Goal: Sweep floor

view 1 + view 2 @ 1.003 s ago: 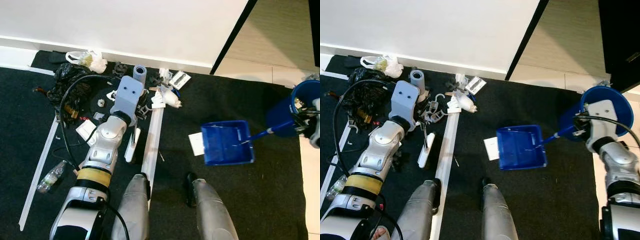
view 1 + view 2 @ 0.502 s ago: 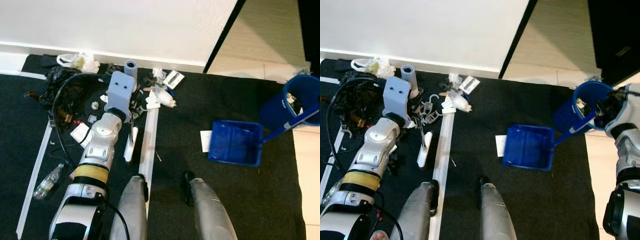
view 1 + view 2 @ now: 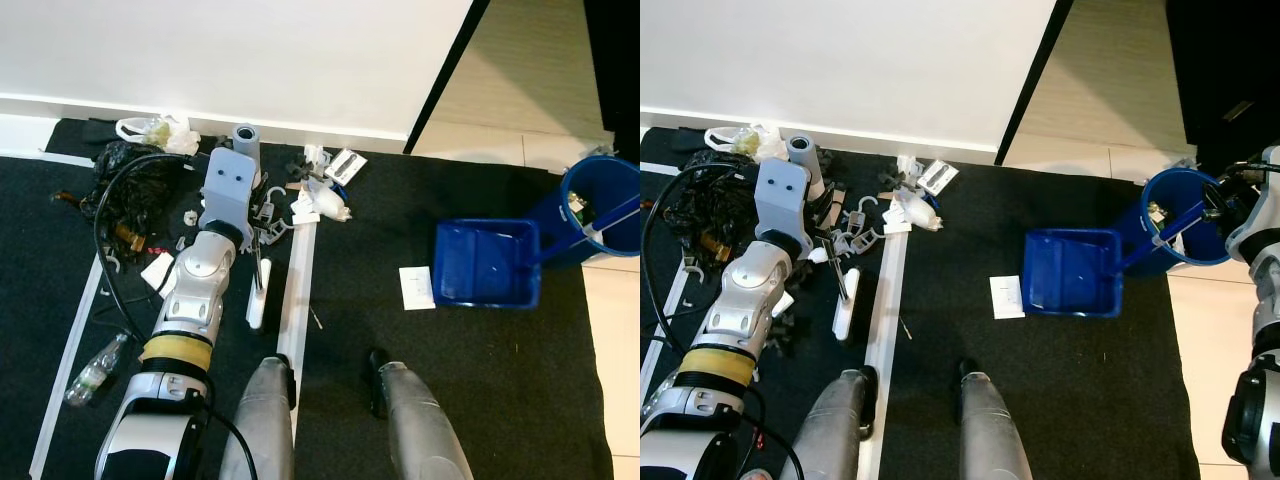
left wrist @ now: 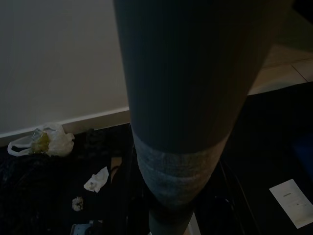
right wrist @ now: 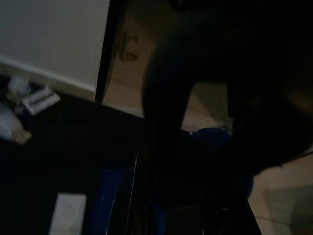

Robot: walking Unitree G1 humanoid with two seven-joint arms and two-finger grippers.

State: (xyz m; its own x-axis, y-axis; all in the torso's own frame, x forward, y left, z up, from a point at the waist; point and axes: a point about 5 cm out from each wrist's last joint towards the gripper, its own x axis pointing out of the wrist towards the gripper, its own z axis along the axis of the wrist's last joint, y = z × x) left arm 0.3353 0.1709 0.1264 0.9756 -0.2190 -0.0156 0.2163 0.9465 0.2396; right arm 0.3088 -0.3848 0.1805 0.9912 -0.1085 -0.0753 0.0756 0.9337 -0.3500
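Right eye view: my right gripper (image 3: 1220, 205) grips the dustpan (image 3: 1072, 271) handle; it has slid right toward the bucket (image 3: 1185, 218), off the paper (image 3: 1006, 296). Left gripper's state: cannot tell.

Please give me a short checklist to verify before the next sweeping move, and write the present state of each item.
1. Dustpan lies flat on the black mat: ok.
2. Dustpan handle is at the right gripper: ok; firmness of the hold: cannot tell.
3. White paper is next to the dustpan, not inside it: ok.
4. Litter pile near the wall lies far from the dustpan: not ok.
5. Broom is below the left arm, its head on the mat: ok; left gripper's hold: cannot tell.
6. Blue bin stands upright beside the dustpan: ok.
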